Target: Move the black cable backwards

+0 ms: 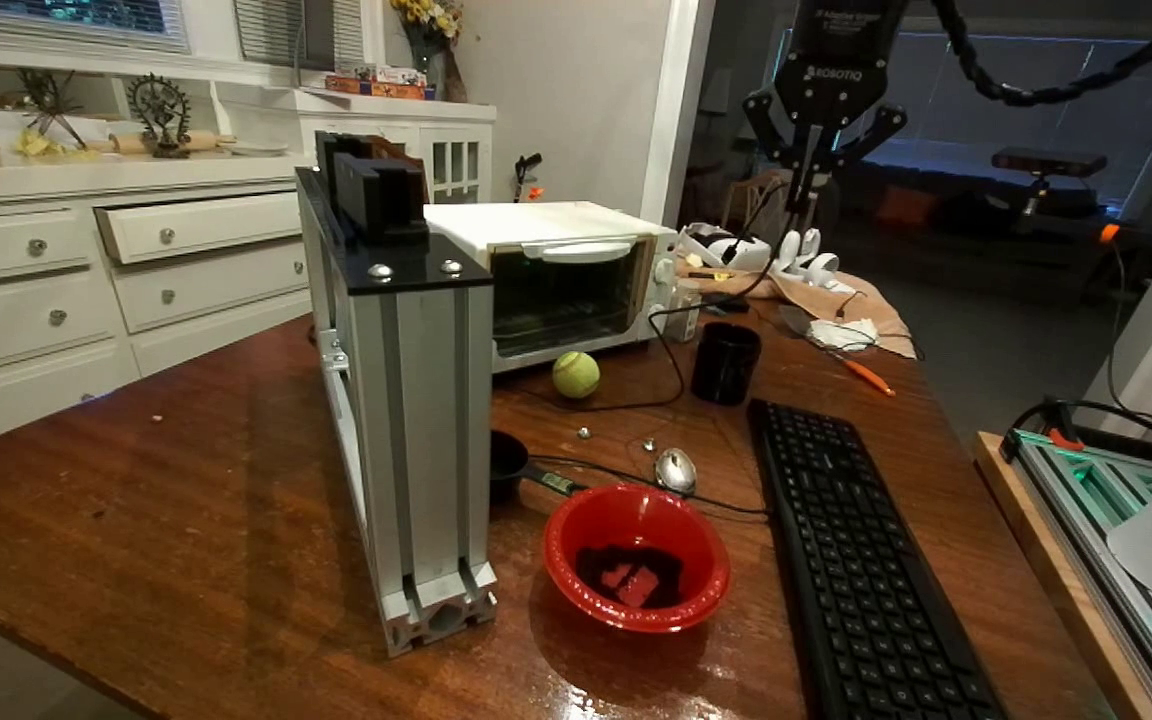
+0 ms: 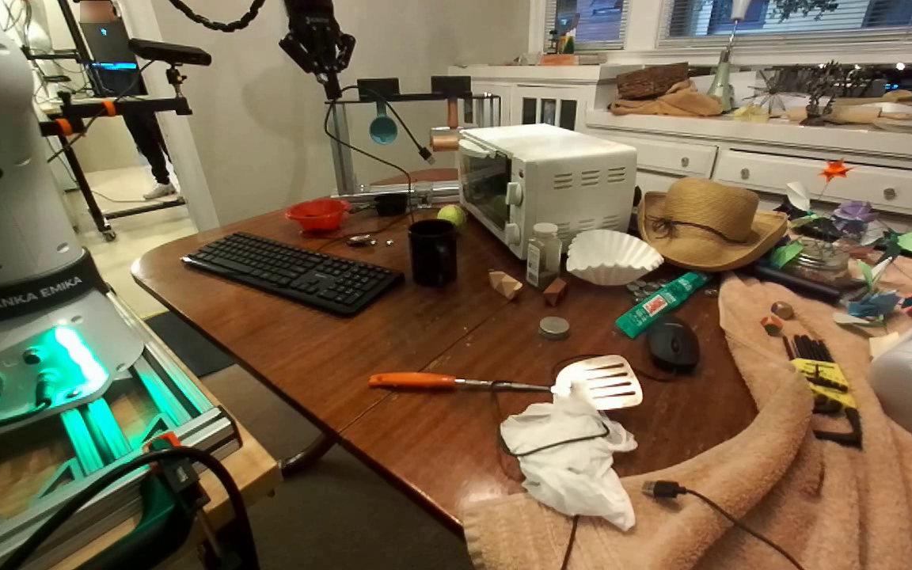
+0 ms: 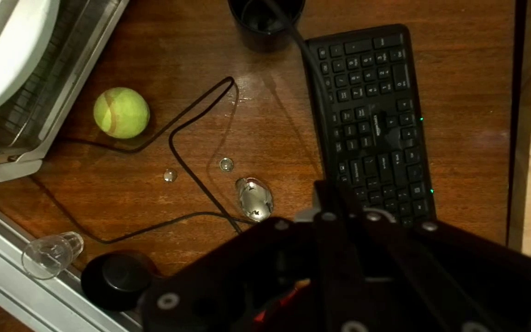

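My gripper (image 1: 804,195) hangs high above the table, fingers together, shut on the black cable (image 1: 681,378). From the fingers the cable dips to the table and bends past the tennis ball (image 1: 576,375). Its free end, with a plug (image 2: 426,155), dangles on the far side in an exterior view. In the wrist view the gripper (image 3: 334,184) covers part of the keyboard, and a near stretch of the cable (image 3: 315,67) arcs up from the fingertips across the mug. The exact grip point is too dark to make out.
Below stand a black mug (image 1: 726,368) and a black keyboard (image 1: 841,520). A white toaster oven (image 2: 559,150), a red bowl (image 1: 636,622) and a tall metal frame (image 1: 421,420) surround the cable. A shiny spoon (image 3: 255,199) and a thin keyboard cord (image 3: 155,226) lie nearby.
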Available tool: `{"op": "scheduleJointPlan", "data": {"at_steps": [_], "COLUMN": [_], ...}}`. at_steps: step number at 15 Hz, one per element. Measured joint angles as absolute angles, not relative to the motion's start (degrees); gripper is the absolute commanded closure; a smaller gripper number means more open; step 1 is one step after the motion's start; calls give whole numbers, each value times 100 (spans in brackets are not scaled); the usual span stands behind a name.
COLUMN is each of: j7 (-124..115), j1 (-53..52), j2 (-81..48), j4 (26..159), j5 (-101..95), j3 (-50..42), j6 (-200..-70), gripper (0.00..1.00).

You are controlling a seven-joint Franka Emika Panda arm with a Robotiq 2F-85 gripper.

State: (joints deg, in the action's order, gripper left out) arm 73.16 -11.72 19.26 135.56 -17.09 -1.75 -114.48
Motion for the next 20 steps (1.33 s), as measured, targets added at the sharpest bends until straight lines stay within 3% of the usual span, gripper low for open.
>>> {"op": "scheduleJointPlan", "data": {"at_steps": [20], "j7": [6660], "j1": [-471], "j2": [-664], "j4": [10798], "j5": [-3151], "j3": [119], "j6": [-13596], "gripper": [99]}}
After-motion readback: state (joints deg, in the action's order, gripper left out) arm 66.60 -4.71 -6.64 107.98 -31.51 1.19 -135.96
